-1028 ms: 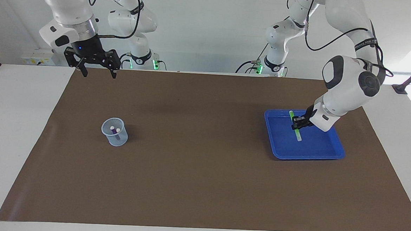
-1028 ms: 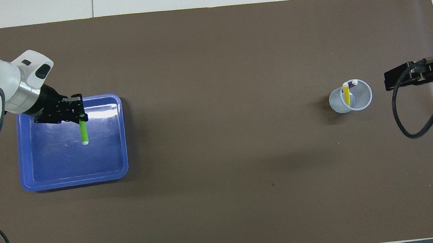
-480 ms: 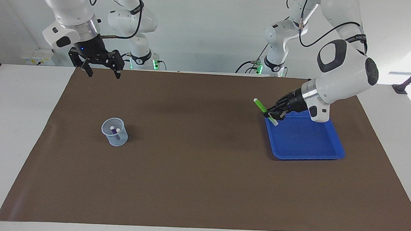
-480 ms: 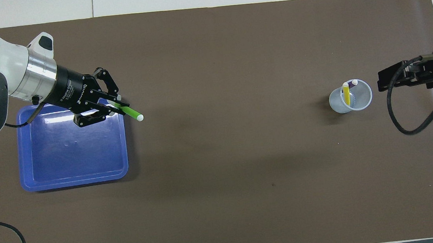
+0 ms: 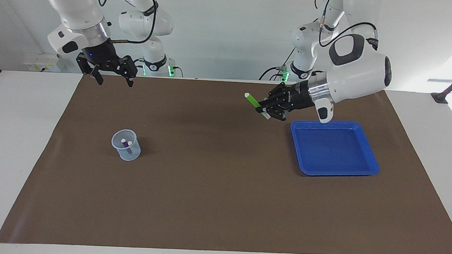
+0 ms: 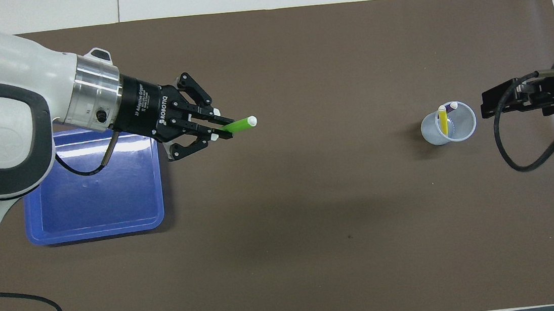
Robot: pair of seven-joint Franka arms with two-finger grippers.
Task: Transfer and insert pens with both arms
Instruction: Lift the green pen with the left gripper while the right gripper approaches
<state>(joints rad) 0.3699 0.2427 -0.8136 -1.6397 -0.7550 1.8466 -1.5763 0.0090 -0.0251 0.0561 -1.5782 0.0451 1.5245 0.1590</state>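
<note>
Carried in the left arm's black two-finger gripper (image 5: 266, 107), fingers pinched on it: the slim lime green marker pen (image 5: 255, 102), tilted, pale end up, over bare brown mat (image 5: 222, 204) just off the shallow blue plastic tray (image 5: 371, 159)'s edge; wide open mat between it and the clear plastic cup (image 5: 126, 145); stood in that cup, toward the right arm's end: the yellow marker pen (image 6: 443, 119) and purple marker pen (image 6: 451, 107); hung over the mat's edge by the robots: the right arm's black gripper (image 5: 113, 74), fingers spread wide, holding nothing.
</note>
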